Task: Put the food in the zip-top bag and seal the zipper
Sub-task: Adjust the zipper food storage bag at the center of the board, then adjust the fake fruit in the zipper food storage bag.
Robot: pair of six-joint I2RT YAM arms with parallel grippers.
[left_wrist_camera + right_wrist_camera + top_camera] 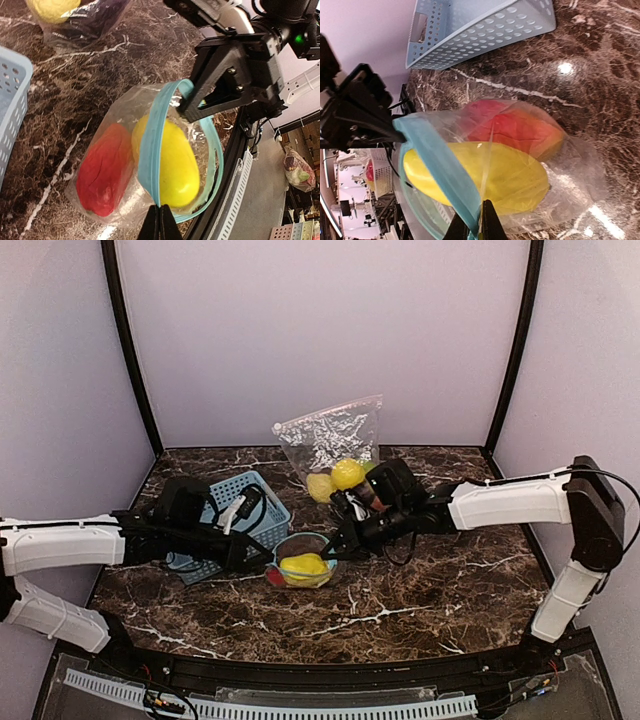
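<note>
A small clear zip-top bag [303, 568] with a teal zipper strip [150, 150] lies at the table's middle. Inside it sit two pieces of food, a yellow lemon [176, 167] and a red piece [102, 175]. My left gripper [160, 220] is shut on the near end of the zipper rim. From the other side, my right gripper [475, 227] is shut on the opposite end of that rim. The strip is stretched between the two grippers, and the bag's mouth gapes, its other lip curving round the lemon. Both pieces show through the plastic in the right wrist view.
A light-blue perforated basket [232, 518] stands behind my left arm. A second, larger clear bag [335, 445] with yellow fruit [347, 474] and other pieces leans at the back, behind my right gripper [338, 545]. The table's front edge runs just beyond the small bag.
</note>
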